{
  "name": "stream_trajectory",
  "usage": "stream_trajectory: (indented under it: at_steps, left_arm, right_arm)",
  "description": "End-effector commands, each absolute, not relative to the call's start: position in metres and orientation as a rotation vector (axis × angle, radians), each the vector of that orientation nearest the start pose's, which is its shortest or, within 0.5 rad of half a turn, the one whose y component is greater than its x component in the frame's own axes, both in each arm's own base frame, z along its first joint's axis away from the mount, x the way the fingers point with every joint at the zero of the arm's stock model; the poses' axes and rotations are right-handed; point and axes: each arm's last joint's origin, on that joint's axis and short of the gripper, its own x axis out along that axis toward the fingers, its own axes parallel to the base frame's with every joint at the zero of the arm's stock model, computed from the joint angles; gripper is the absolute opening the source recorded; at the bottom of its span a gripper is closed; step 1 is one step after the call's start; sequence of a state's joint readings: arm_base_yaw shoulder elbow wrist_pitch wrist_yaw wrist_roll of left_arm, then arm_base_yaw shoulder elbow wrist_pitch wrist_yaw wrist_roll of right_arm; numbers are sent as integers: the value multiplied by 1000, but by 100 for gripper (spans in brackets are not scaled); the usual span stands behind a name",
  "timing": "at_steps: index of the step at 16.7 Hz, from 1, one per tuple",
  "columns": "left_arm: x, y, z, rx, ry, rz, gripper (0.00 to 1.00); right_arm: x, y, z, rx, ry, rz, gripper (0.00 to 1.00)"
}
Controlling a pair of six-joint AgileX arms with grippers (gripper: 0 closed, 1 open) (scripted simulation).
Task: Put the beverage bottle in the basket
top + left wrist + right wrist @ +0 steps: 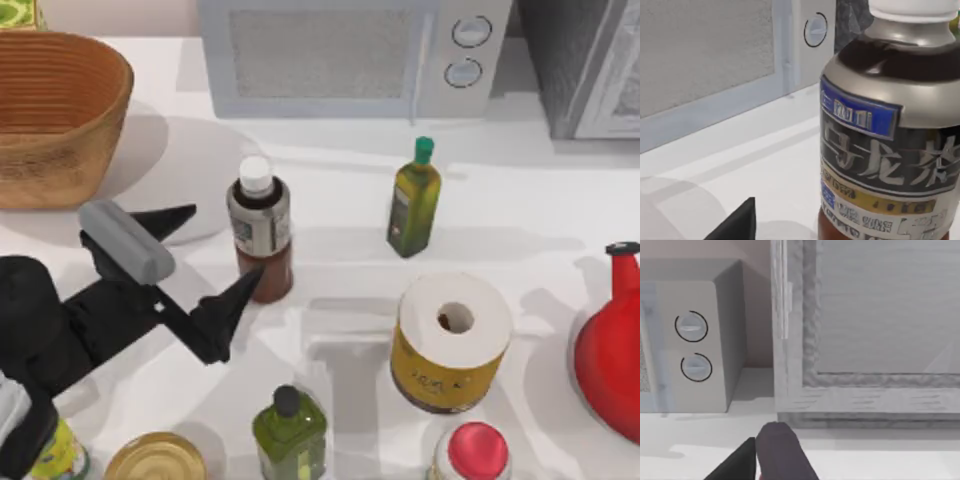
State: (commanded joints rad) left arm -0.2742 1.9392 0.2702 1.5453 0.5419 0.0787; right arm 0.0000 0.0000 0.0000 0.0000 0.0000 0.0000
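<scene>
Your left gripper (200, 268) is wide open, with one black finger on each side of the space where the round beverage bottle with the white cap, silver label and red-brown bottom (260, 228) stands. The near finger tip (235, 300) looks like it is right at the bottle's red-brown bottom, and the far finger (165, 222) is well off on the other side, so nothing is held yet. The bottle stands up straight on the white table (520, 215), just in front of the gripper, and it looks very close in the left wrist view (890, 135). The fingers are spread wide so the bottle can fit between them. I think you need to slide in a bit more, then squeeze. The big tan woven basket (55, 110) waits behind the gripper, near the table's far left corner. Your right gripper (775, 455) is parked out of the top view; I cannot tell if it is open.
</scene>
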Motion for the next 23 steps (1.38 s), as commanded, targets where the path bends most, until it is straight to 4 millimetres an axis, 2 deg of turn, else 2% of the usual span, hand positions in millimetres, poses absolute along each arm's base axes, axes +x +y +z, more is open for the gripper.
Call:
stream_trajectory:
  at_steps: [3, 8, 10, 12, 14, 16, 20, 23]
  left_arm:
    - [245, -85, 87, 44, 88, -797, 100]
    - [290, -109, 84, 43, 107, -805, 100]
    - [300, -118, 82, 42, 100, -803, 100]
    - [302, -126, 83, 42, 83, -802, 100]
    - [294, -132, 82, 42, 80, -804, 100]
    - [285, -133, 77, 43, 92, -805, 100]
    - [283, -133, 76, 43, 95, -805, 100]
    - [283, -133, 76, 43, 95, -805, 77]
  right_arm:
    - [106, -1, 160, 0, 0, 0, 100]
    - [106, -1, 160, 0, 0, 0, 100]
    - [106, -1, 160, 0, 0, 0, 100]
    - [106, -1, 160, 0, 0, 0, 100]
    - [106, -1, 160, 0, 0, 0, 100]
    - [106, -1, 160, 0, 0, 0, 100]
    - [106, -1, 160, 0, 0, 0, 100]
    - [106, -1, 160, 0, 0, 0, 100]
